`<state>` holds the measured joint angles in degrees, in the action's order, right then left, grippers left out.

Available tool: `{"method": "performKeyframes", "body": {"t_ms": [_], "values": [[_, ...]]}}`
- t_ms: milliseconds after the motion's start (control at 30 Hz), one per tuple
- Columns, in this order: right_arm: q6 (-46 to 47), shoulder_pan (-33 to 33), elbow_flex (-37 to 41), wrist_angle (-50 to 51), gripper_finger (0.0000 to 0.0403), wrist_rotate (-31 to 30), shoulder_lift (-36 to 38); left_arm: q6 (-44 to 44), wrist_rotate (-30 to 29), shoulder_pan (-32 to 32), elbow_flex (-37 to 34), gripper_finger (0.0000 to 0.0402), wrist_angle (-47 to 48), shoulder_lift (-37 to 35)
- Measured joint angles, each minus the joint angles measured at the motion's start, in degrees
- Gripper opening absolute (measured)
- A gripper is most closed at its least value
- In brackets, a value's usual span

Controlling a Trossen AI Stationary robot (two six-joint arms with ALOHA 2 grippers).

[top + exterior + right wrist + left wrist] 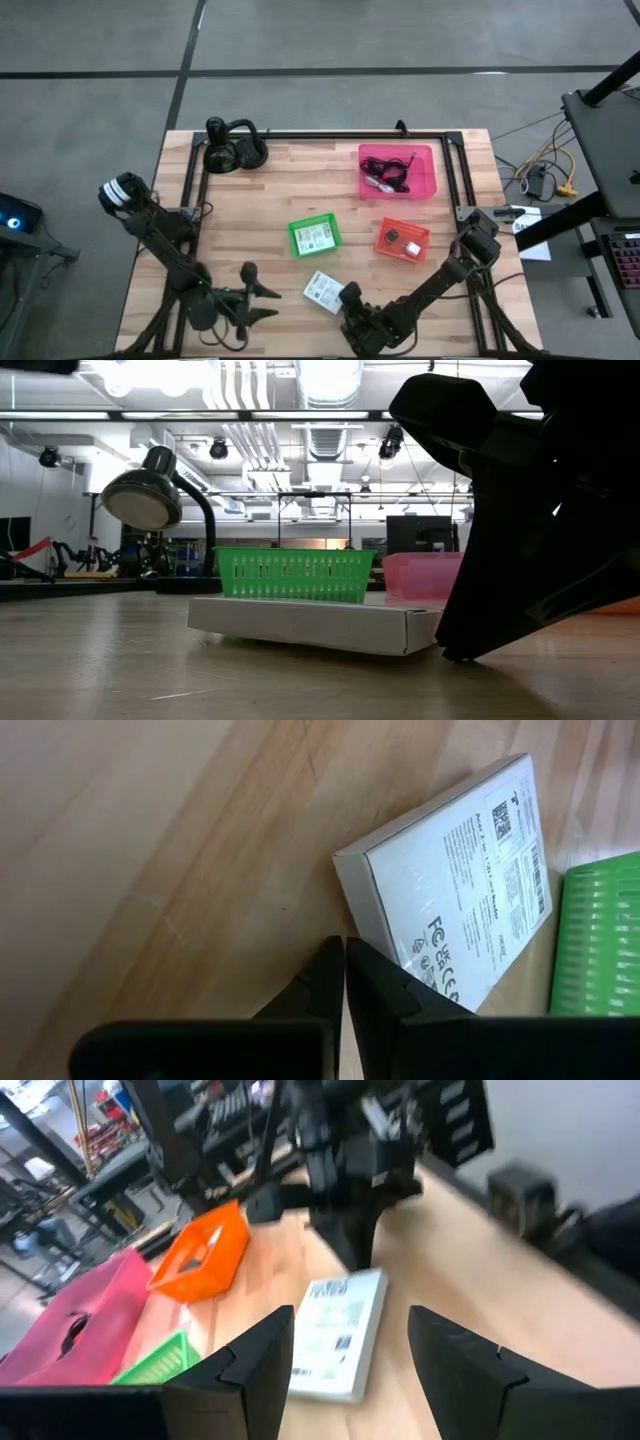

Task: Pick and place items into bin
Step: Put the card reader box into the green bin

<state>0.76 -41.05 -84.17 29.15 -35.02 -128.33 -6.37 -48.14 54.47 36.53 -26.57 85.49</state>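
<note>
A flat white packet (323, 289) with printed labels lies on the wooden table near its front edge. My right gripper (350, 298) is shut and slants down, its tips on the table at the packet's right end (425, 628). My left gripper (350, 1370) is open and nearly level to the packet's left. It points at the packet (338, 1330), which lies ahead of its fingers and clear of them. A green bin (315, 237) just beyond holds another white packet. My right gripper's shut fingertips (343, 948) stand at the packet's corner, by the foot of its side wall (348, 900). They come slanting down from the table's right and near side. I cannot tell whether they touch the packet, which lies flat on the table.
An orange bin (402, 240) with small pieces stands right of the green one. A pink bin (397, 170) with dark cables sits at the far right. A black desk lamp stands at the far left. A dark frame (455, 170) rims the table.
</note>
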Motion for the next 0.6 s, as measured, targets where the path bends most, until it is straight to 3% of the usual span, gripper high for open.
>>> {"method": "performKeyframes", "body": {"t_ms": [167, 467, 600], "values": [[0.04, 0.04, 0.09, -0.69, 0.0008, -0.29, 0.50, -2.42, 0.23, -1.59, 0.86, 0.0182, 0.24, 5.05], [0.15, 0.29, 0.13, -1.22, 0.0009, -0.69, 0.72, -16.54, -1.94, -2.96, 7.80, 0.0182, 0.11, 15.71], [0.17, 0.41, 0.14, -1.52, 0.0009, -0.72, 0.76, -17.64, -1.91, -4.69, 10.88, 0.0182, 0.10, 19.65]]}}
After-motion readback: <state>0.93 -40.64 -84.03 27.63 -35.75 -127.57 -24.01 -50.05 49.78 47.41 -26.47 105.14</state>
